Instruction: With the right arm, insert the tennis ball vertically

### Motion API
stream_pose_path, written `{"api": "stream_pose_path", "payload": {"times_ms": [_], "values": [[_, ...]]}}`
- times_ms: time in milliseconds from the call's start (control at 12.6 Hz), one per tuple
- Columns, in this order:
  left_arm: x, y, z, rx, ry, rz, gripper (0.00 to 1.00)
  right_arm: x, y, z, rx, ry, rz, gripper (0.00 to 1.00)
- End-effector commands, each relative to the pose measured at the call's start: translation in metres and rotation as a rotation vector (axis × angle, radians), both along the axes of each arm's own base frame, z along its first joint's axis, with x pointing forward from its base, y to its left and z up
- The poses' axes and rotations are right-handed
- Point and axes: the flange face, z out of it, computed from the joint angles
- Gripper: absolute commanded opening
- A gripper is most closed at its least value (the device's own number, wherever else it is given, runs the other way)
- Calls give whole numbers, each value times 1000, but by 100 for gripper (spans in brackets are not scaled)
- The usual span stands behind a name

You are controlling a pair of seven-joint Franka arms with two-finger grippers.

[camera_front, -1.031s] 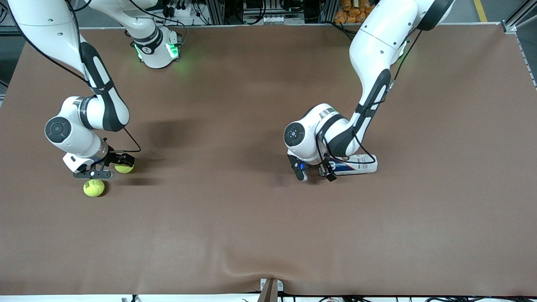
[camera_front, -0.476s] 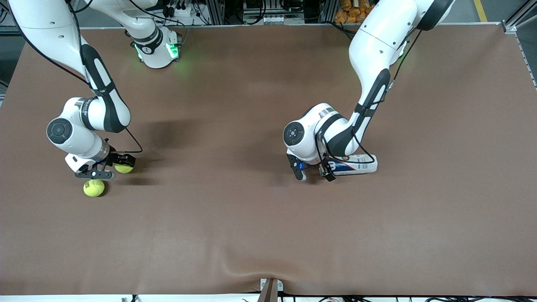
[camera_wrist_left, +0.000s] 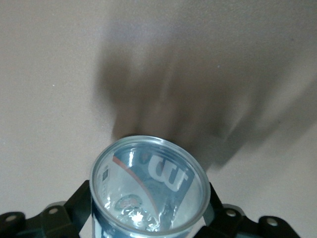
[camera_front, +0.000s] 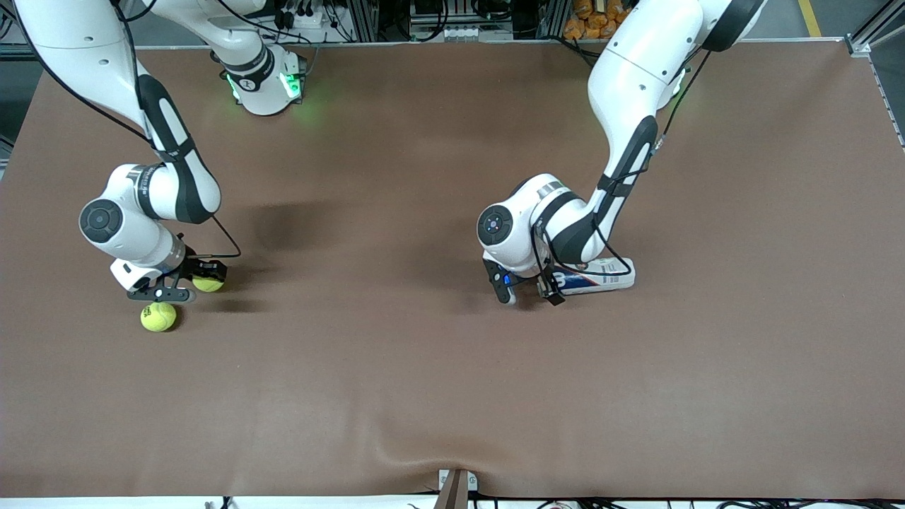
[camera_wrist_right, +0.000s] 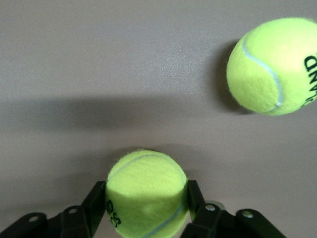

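My right gripper (camera_front: 203, 282) sits low on the table at the right arm's end, shut on a yellow-green tennis ball (camera_front: 209, 284). In the right wrist view that tennis ball (camera_wrist_right: 146, 186) fills the gap, with a black finger (camera_wrist_right: 95, 202) pressed against each side. A second tennis ball (camera_front: 158, 317) (camera_wrist_right: 272, 65) rests loose on the table, nearer to the front camera. My left gripper (camera_front: 530, 288) is down at a clear tennis ball can (camera_front: 599, 277) that lies on its side. The can's open mouth (camera_wrist_left: 148, 188) shows between the left fingers (camera_wrist_left: 79, 198), which are still open around it.
A brown mat (camera_front: 396, 382) covers the whole table, with a small ripple at its front edge. The right arm's base (camera_front: 265, 85) stands at the back. Cables and equipment line the table's back edge.
The right gripper's fingers have closed onto the tennis ball. The left gripper's fingers are still open around the can. Both arms have barely shifted.
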Motion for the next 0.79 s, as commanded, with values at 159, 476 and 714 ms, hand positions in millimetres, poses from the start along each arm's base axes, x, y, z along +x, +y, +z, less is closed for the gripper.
{"api": "stream_pose_path", "payload": {"times_ms": [159,476,714], "values": [[6,-2,14,0,-14,-49,90,-1,1,3,6,-7,0,61],[9,-5,31,-5,-19,-63,90,6,2,17,10,-7,1,57],[11,1,28,6,-8,-51,91,6,2,16,10,3,1,55]]}}
